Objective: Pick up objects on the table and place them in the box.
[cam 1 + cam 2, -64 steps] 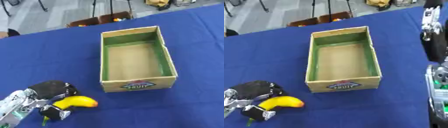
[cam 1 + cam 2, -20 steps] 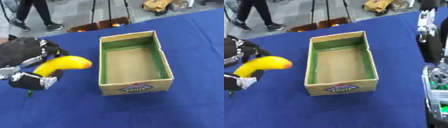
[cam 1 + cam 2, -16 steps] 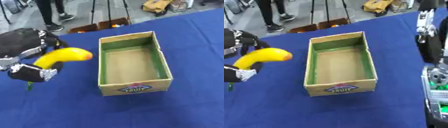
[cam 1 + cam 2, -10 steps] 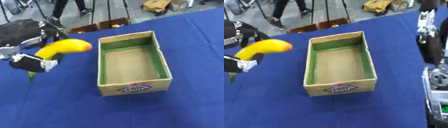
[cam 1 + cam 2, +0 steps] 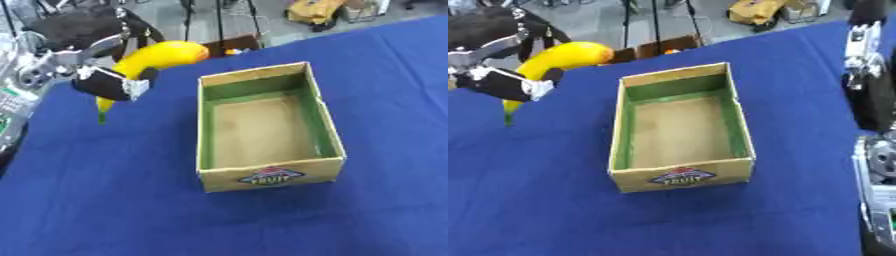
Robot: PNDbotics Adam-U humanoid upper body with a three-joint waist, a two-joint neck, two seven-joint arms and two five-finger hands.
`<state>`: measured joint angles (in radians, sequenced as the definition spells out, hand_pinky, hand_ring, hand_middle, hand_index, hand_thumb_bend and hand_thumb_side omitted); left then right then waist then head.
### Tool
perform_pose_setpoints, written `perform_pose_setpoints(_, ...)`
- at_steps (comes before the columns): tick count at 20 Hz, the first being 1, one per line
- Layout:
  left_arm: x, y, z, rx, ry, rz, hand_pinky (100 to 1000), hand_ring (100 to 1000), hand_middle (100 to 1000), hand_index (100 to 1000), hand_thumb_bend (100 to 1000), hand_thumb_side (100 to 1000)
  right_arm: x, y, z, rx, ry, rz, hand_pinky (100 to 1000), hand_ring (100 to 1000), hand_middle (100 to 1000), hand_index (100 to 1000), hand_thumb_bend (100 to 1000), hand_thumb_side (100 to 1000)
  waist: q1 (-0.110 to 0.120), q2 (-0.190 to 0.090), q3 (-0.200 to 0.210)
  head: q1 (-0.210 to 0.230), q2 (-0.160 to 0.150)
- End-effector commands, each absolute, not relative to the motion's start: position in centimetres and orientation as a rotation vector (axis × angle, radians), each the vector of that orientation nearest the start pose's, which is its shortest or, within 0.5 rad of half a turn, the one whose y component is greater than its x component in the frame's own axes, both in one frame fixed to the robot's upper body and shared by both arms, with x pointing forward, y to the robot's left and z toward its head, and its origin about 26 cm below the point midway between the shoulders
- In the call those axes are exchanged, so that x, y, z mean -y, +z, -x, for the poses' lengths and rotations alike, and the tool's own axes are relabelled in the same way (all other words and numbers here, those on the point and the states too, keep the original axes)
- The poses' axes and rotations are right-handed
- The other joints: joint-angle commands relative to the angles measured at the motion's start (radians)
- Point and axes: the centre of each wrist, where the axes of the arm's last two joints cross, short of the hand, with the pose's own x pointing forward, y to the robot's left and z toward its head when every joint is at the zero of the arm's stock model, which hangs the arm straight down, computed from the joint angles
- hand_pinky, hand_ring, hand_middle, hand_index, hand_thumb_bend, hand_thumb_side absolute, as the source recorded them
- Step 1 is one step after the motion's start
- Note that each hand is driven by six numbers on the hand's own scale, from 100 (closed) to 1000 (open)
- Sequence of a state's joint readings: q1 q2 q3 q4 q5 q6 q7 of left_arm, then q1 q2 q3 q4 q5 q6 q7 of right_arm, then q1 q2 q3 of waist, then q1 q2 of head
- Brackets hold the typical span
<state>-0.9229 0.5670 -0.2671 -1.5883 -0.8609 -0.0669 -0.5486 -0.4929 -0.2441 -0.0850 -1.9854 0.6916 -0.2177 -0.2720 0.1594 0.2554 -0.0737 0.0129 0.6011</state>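
Left hand clamped round a curved yellow banana, held aloft left of the open, empty cardboard box with green lining on the blue-clothed counter. Judged light, smooth-skinned, easily bruised; mid-body hold suits. Right hand: cannot tell.

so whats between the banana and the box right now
Nothing: only bare blue tablecloth shows between the held banana and the box, clearest in the left eye view.

Your left hand covers the banana's middle; at three o'clock your right arm runs off-frame, its hand unseen.
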Motion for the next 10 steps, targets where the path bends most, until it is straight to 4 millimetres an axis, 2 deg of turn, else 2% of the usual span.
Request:
perform_pose_setpoints(1,-20.4,32.4,-39.7,-2.275,2.282,1.622,251,409,550,642,100,253,24.7,26.0,-31.2,-3.119,-0.385,-1.201,746,812,515,837,100,1000,-0.008,-0.016,-0.004,0.011,-0.017)
perform_pose_setpoints(10,-18.2,31.0,-42.1,-2.183,2.295,1.714,275,421,556,643,100,262,24.6,26.0,-31.2,-3.125,-0.379,-1.183,748,813,513,837,100,1000,-0.003,-0.011,-0.016,0.023,-0.029)
